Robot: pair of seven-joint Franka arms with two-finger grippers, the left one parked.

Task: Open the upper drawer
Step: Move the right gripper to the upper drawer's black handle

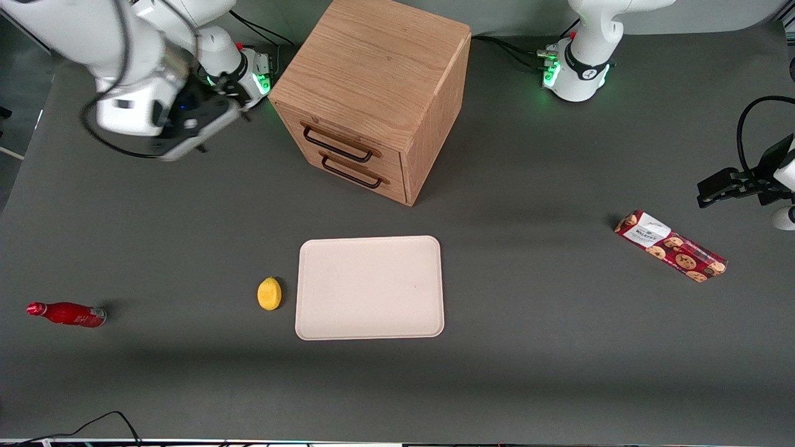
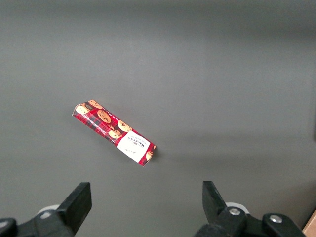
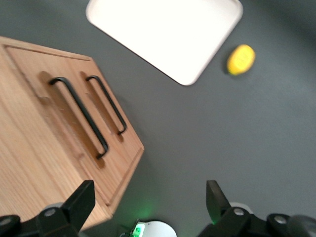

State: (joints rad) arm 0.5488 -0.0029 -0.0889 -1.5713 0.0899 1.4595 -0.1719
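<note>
Beside the cabinet [image 1: 372, 93], the gripper [image 3: 148, 202] hangs wide open; only its wrist view shows the shut upper drawer [image 3: 64, 123] close.

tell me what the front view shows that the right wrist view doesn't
Only the front view shows the red bottle lying toward the working arm's end of the table, the cookie pack toward the parked arm's end, and the cabinet's top. It also shows the end effector from outside, beside the cabinet and clear of it.

Only the right wrist view shows the end effector's open fingers up close.

Both show the upper drawer, shut, with its dark handle, the lower drawer, the pale tray and the lemon beside it.
</note>
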